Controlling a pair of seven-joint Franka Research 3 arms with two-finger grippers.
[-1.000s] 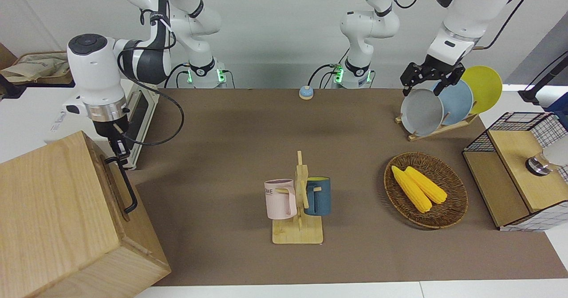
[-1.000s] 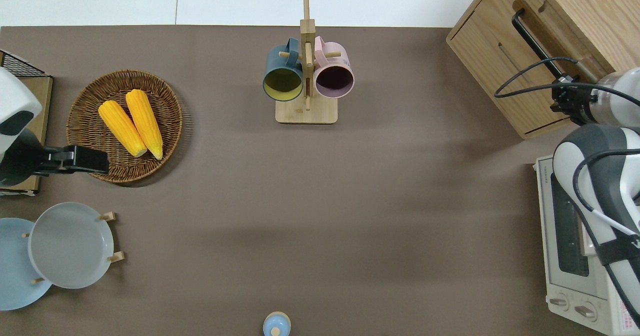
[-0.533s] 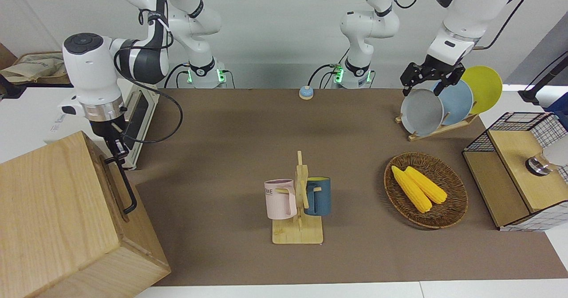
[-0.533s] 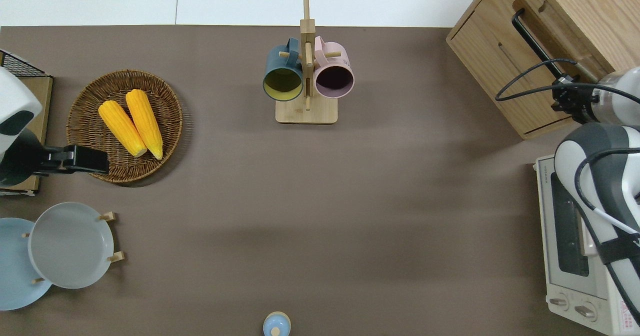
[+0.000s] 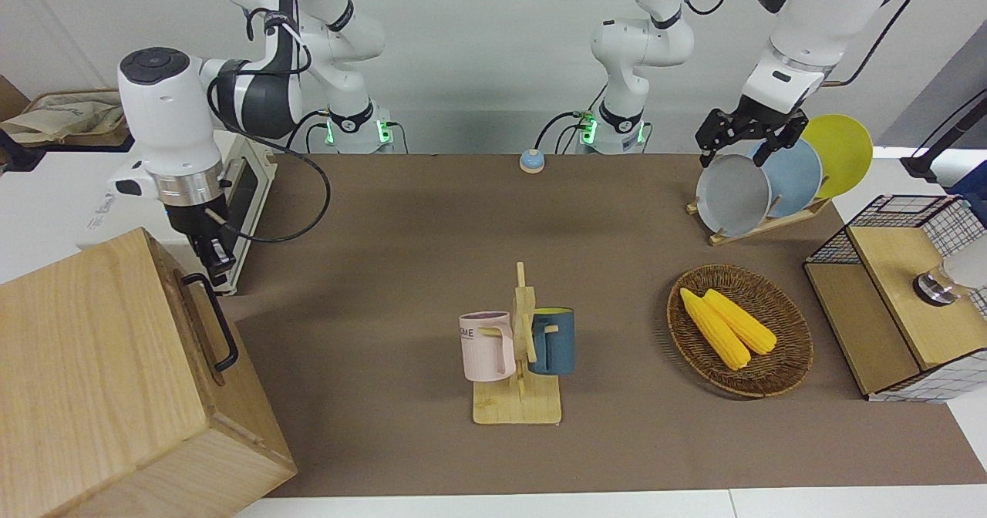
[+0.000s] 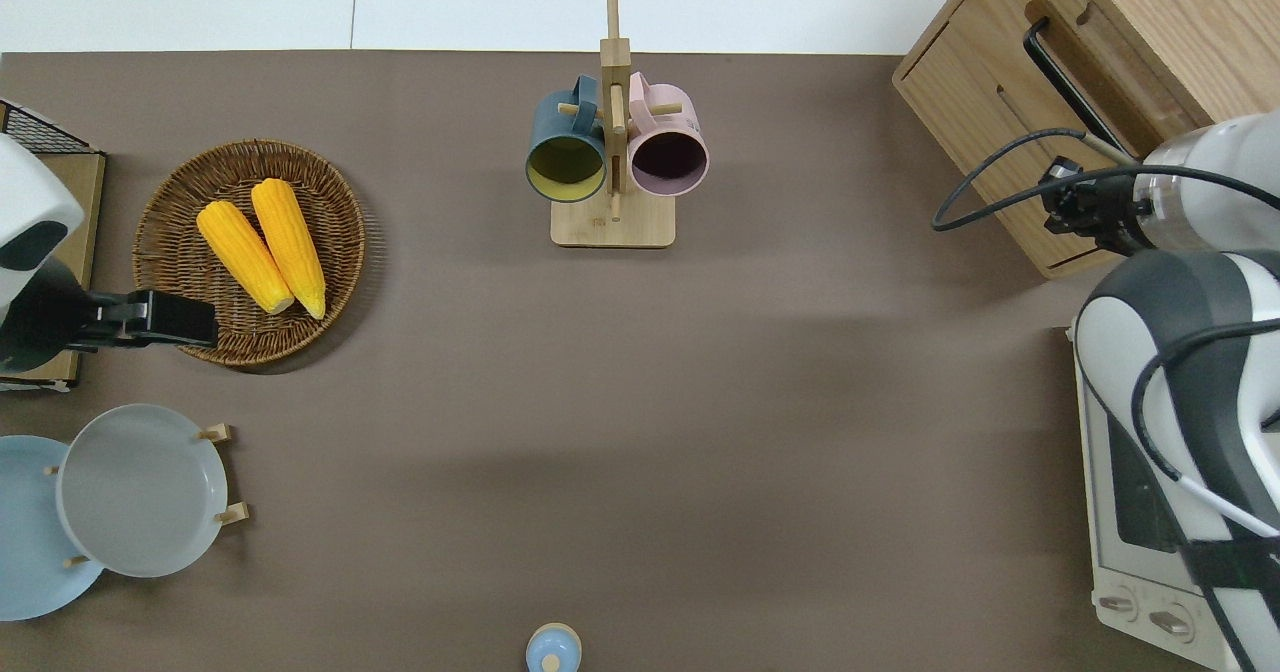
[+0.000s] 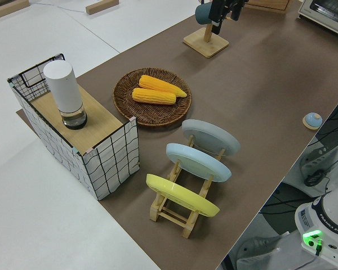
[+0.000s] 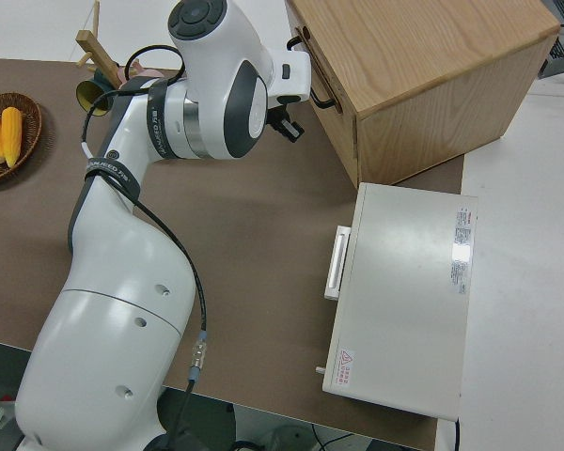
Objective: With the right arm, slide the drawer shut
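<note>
One brown mat (image 6: pixel 700 402) covers my table. My right gripper (image 5: pixel 217 257), grasping nothing, fingers' gap unclear, hangs just beside the drawer (image 6: pixel 1010 127), which sits flush in the cabinet (image 5: pixel 100 379). A toaster oven (image 8: pixel 404 301) stands nearby. My left arm is parked.

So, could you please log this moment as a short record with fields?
drawer: drawer looks flush with the cabinet front
handle: black bar handle, nothing holding it
right hand: right hand clear of the handle, over the cabinet's front edge at its end nearer the robots
left arm: parked
oven: toaster oven beside the cabinet, nearer the robots
</note>
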